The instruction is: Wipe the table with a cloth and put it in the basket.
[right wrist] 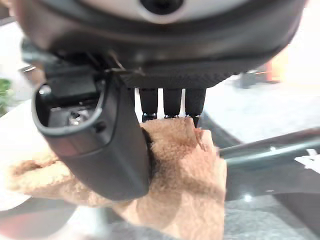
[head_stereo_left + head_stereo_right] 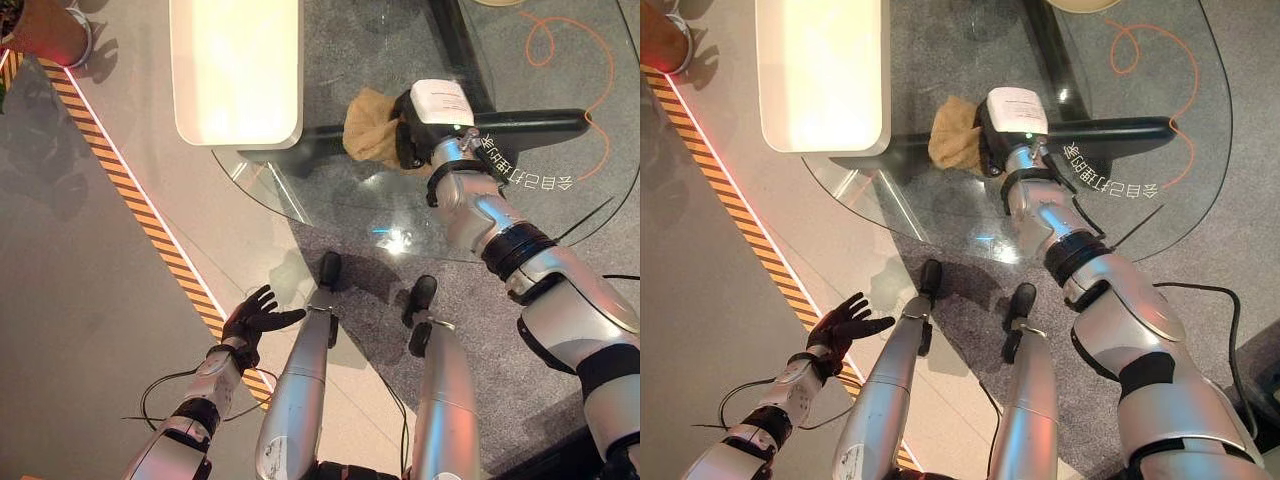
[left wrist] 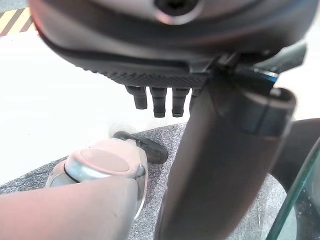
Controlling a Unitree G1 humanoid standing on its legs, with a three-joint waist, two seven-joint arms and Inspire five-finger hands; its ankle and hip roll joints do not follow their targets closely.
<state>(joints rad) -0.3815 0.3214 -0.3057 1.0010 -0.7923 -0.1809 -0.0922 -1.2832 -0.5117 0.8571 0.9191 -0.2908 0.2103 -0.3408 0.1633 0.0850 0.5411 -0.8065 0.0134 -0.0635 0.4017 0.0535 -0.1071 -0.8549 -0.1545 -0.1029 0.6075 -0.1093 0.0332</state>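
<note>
- The right hand (image 2: 415,130) is just above the glass counter (image 2: 330,210), its fingers (image 1: 170,102) clenched on the tan cloth (image 2: 372,125).
- The cloth lies bunched on the counter, just beside a white tray (image 2: 237,70).
- The left hand (image 2: 252,318) hangs beside the counter, about level with its top, fingers released and spread.

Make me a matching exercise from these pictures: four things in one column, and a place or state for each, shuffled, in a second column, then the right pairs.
Things:
1. cloth
2. left hand
3. right hand
4. white tray

Places or states:
A. fingers spread, holding nothing, beside the table, about level with its top
B. lies at the glass table's far left part
C. tan, bunched up on the glass
D. on the cloth over the glass

Pairs: 1-C, 2-A, 3-D, 4-B
</note>
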